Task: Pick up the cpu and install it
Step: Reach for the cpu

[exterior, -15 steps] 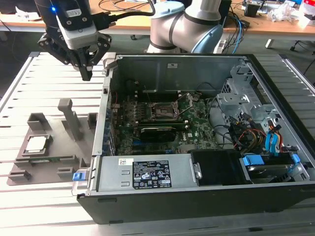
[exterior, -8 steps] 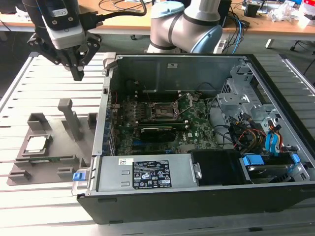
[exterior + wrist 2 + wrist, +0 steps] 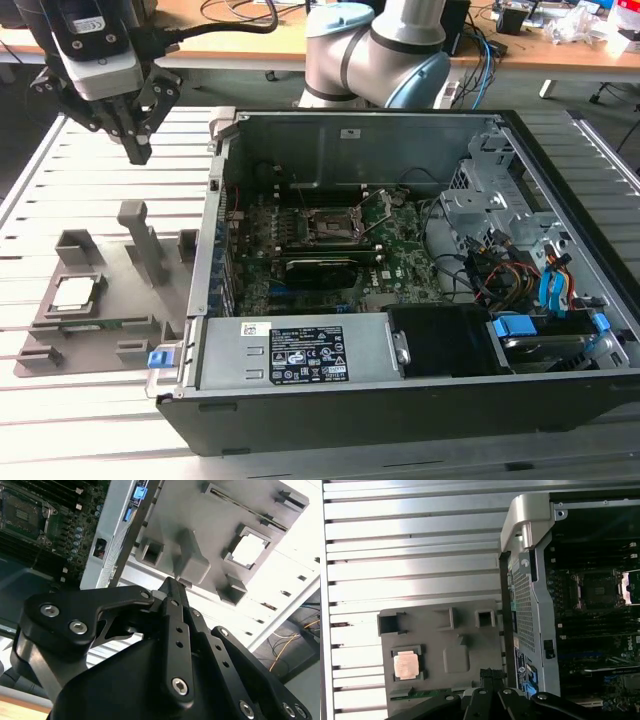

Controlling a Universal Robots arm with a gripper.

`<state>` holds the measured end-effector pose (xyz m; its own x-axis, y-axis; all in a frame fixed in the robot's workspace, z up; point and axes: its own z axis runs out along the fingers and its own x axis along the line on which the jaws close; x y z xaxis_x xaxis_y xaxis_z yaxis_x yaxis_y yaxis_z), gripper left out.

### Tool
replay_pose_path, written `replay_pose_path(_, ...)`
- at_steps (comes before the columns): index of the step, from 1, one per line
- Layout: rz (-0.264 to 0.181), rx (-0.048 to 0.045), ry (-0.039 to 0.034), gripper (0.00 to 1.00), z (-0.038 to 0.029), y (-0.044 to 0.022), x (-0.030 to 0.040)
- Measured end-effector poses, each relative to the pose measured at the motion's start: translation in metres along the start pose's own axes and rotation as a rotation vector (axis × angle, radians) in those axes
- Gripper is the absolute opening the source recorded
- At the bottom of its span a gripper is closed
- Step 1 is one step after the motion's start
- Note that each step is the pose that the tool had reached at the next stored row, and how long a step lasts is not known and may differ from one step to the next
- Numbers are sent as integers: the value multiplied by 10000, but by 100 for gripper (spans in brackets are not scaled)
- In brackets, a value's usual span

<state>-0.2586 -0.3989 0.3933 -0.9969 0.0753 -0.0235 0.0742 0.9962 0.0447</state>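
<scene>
The cpu [image 3: 75, 293] is a small square chip with a pale metal top. It lies flat in a recess of the grey holder plate [image 3: 122, 300], at the exterior view's left, outside the computer case. Both wrist views show the cpu [image 3: 248, 550] [image 3: 406, 664] seated in that recess. My gripper [image 3: 138, 155] hangs well above the slatted table, beyond the plate's far end and clear of the cpu. Its black fingers [image 3: 172, 587] are pressed together with nothing between them. The open socket [image 3: 328, 228] sits on the motherboard inside the case, its frame lifted.
The open computer case [image 3: 215, 240] lies on its side right of the holder plate, its metal wall standing between plate and motherboard. A tall grey post [image 3: 140, 240] rises from the plate. Drive cages and cables [image 3: 520, 270] fill the case's right end.
</scene>
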Motion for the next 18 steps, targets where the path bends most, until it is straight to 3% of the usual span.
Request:
replay_pose_path(3,-1,0,0,11,-2,-4,56)
replay_pose_path(18,0,0,1,11,-13,-39,523)
